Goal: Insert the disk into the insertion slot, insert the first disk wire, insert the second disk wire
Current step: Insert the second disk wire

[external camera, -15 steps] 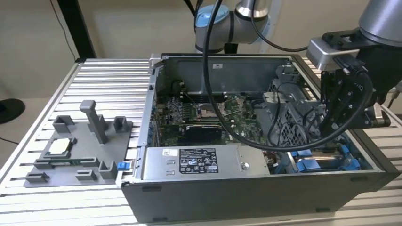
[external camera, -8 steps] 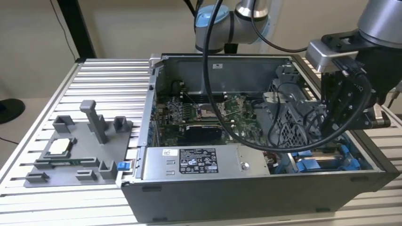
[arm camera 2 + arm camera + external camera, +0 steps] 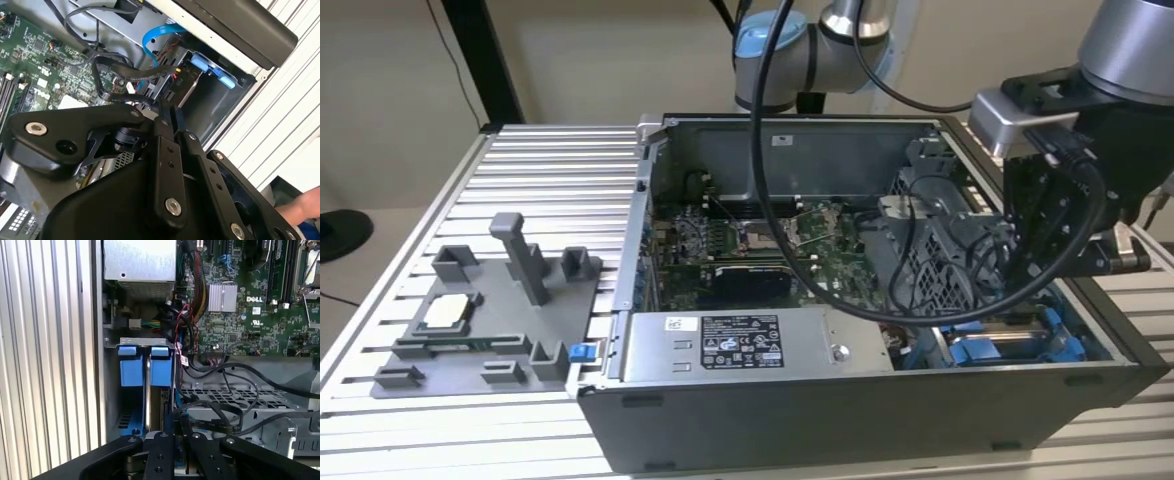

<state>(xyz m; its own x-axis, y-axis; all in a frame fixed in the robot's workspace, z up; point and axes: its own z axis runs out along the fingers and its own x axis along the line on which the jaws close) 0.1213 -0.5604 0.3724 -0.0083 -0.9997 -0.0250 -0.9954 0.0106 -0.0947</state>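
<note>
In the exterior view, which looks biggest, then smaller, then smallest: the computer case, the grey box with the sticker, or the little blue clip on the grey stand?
1. Computer case, easily the largest.
2. Grey box with the sticker.
3. Little blue clip, the smallest.

The computer case (image 3: 881,420) is set on the slatted table (image 3: 547,165) — the fixture block (image 3: 480,320) is placed to the exterior view's left, the power-supply box (image 3: 754,345) inside
</note>
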